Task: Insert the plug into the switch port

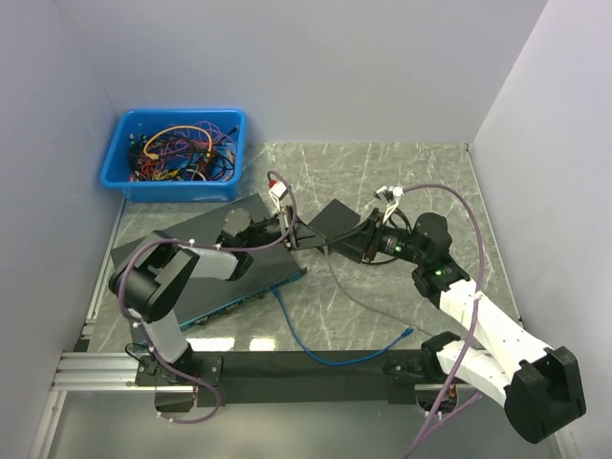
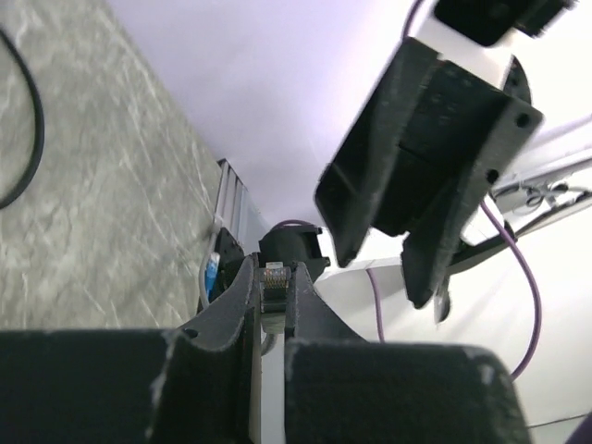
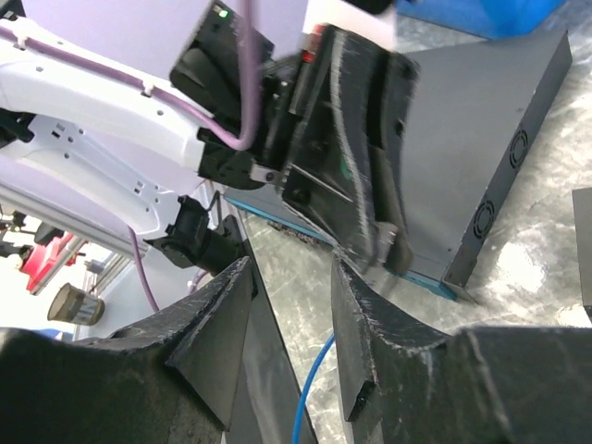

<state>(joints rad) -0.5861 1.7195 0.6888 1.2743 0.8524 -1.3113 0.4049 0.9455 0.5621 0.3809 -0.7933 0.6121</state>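
Clear plastic plug (image 2: 274, 280) sits pinched between the left jaws, tip protruding.

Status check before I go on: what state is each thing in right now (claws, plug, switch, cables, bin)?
left claw: shut on the plug.
plug: held in the left claw, contacts showing, not in a port.
right claw: open, nothing in it, facing the left claw.
switch: lying flat on the table.
blue cable: slack on the table.
bin: holds tangled cables.
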